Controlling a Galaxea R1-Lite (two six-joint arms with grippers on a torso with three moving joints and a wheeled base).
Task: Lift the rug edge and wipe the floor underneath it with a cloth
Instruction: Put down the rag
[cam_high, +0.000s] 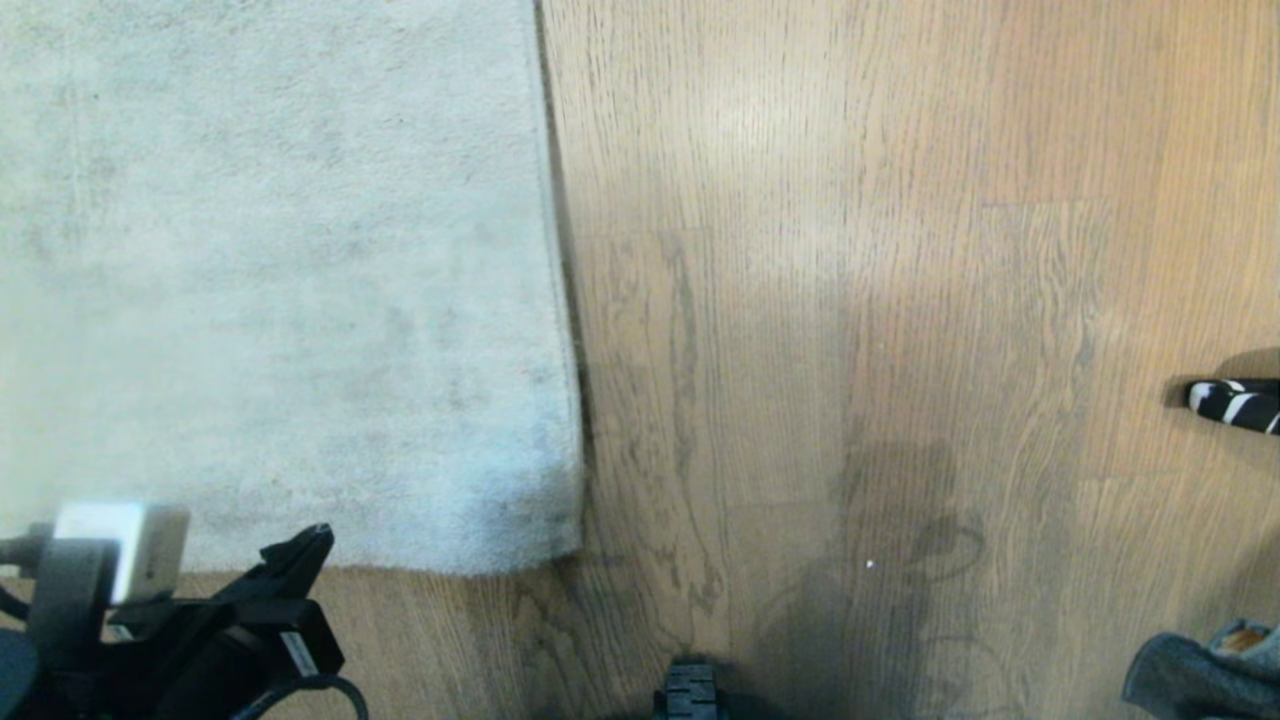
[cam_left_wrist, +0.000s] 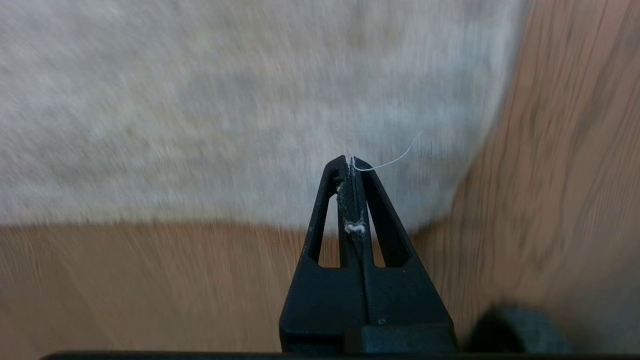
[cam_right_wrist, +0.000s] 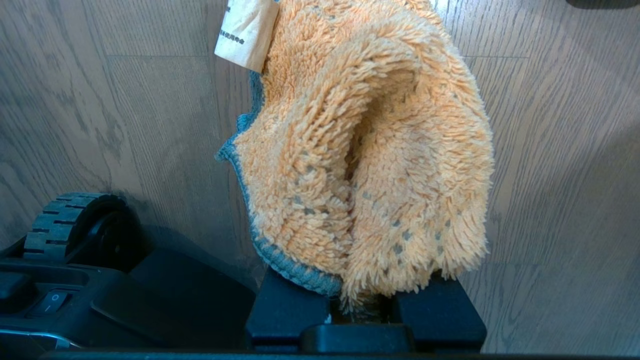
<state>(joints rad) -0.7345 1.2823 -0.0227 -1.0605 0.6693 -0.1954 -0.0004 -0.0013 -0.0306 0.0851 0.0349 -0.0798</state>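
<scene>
Pale grey short pile fills the head view's upper left: the rug (cam_high: 270, 270) lies flat on the floor (cam_high: 850, 250), light brown wood-grain planks. The rug edge (cam_high: 562, 300) runs down to a square corner (cam_high: 570, 545) near lower centre. The left gripper (cam_high: 300, 555), black, sits at the lower left, tip just at the rug's near border. A black-and-white striped object (cam_high: 1235, 402) pokes in at the right edge. At the lower right corner, a grey fold of the cloth (cam_high: 1195, 675) with a bit of orange showing.

Left wrist view: left gripper (cam_left_wrist: 351, 167) with both fingers pressed together, nothing held but lint and 1 white thread (cam_left_wrist: 395, 159) caught at the tip. Tip hovers over the rug (cam_left_wrist: 225, 100) near its corner (cam_left_wrist: 450, 210); view blurred.

Right wrist view: right gripper (cam_right_wrist: 362, 310) clamped on the cloth (cam_right_wrist: 370, 150), orange-yellow face out, grey trim, white tag (cam_right_wrist: 245, 32) at its far end. Cloth is bunched over the floor (cam_right_wrist: 560, 150). The base's treaded wheel (cam_right_wrist: 65, 220) is beside it.
</scene>
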